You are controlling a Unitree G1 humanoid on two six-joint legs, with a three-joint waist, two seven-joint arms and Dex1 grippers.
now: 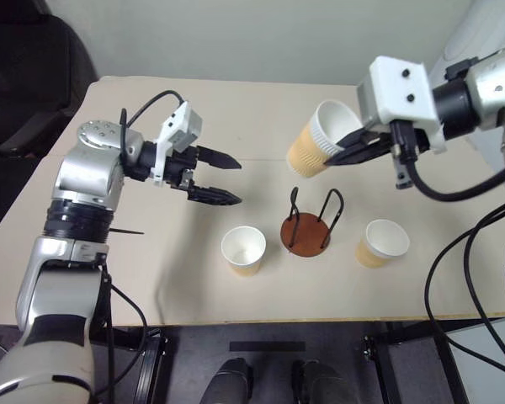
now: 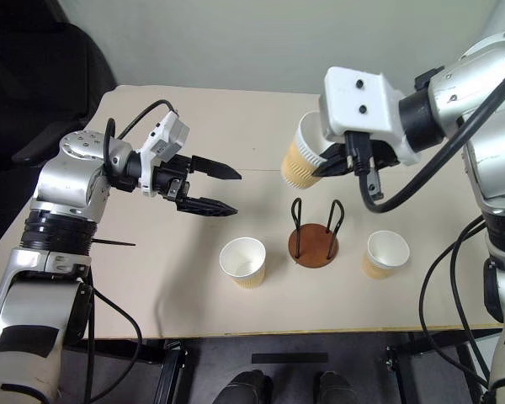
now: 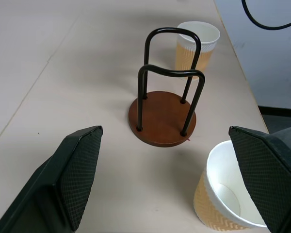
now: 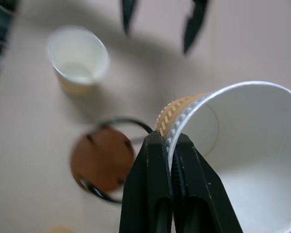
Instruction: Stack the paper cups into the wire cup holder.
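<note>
Both black fingers of the right gripper (image 1: pixel 347 154) pinch the wall of a tan, white-rimmed paper cup (image 1: pixel 313 141), tilted in the air at upper centre, above the brown-disc wire cup holder (image 1: pixel 309 230). Left gripper (image 1: pixel 215 178) hangs wide open and holds nothing. Two more cups (image 1: pixel 243 250) (image 1: pixel 381 242) stand beside the holder. The held cup should probably be turned upright and centred between the wire loops before release.

Bright, even light; soft shadows; right wrist view blurred.

No legible text or labels anywhere.
</note>
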